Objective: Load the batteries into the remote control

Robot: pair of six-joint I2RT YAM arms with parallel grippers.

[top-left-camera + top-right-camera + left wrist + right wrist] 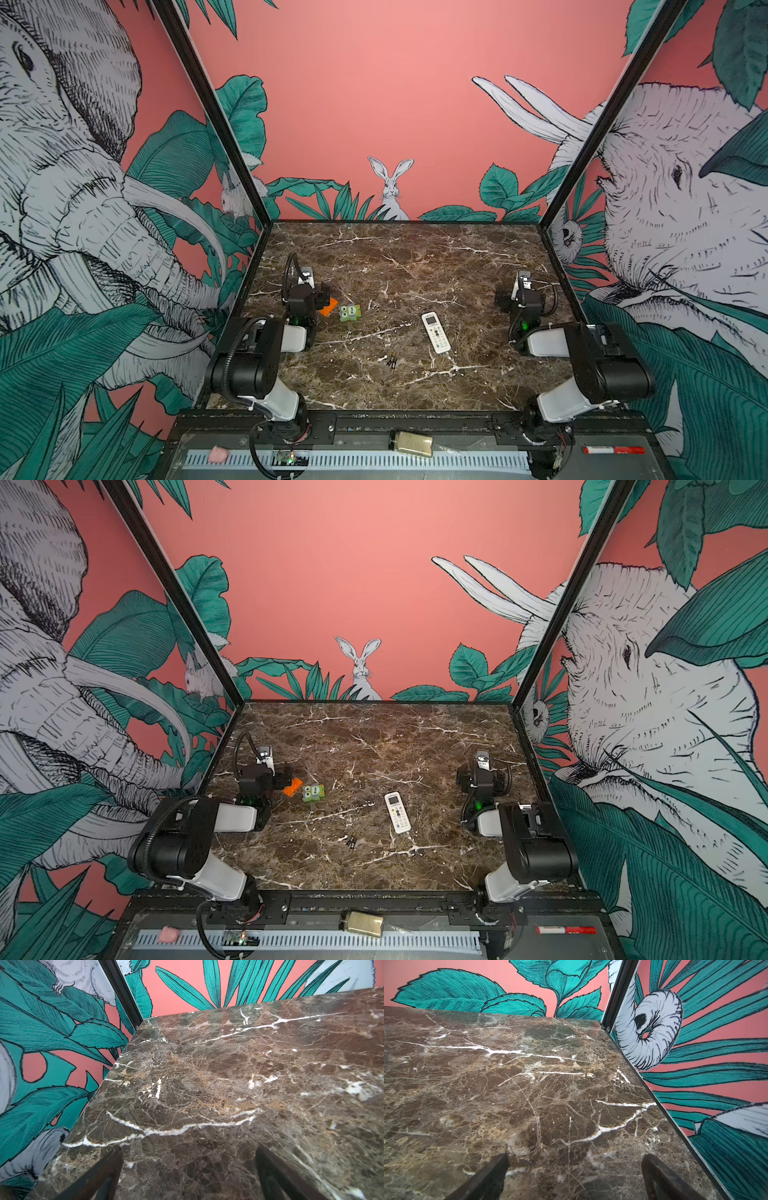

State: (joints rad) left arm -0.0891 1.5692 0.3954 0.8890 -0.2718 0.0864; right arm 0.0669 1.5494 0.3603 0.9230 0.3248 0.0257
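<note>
The remote control (436, 332) (397, 812) lies face up on the marble table, right of centre, with its screen end pointing away. The batteries (391, 360) (352, 840) are two tiny dark cylinders lying side by side, near and to the left of the remote. My left gripper (306, 277) (188, 1150) hovers at the left side of the table, open, with only bare marble between its fingers. Over at the right side, my right gripper (523, 279) (575, 1158) is also open and empty. Neither wrist view shows the remote or the batteries.
A green owl-faced block (349, 313) and an orange piece (328, 306) lie just right of the left wrist. Printed walls close the table on three sides. On the front ledge sit a small jar (411, 443), a red marker (614, 449) and a pink lump (217, 454).
</note>
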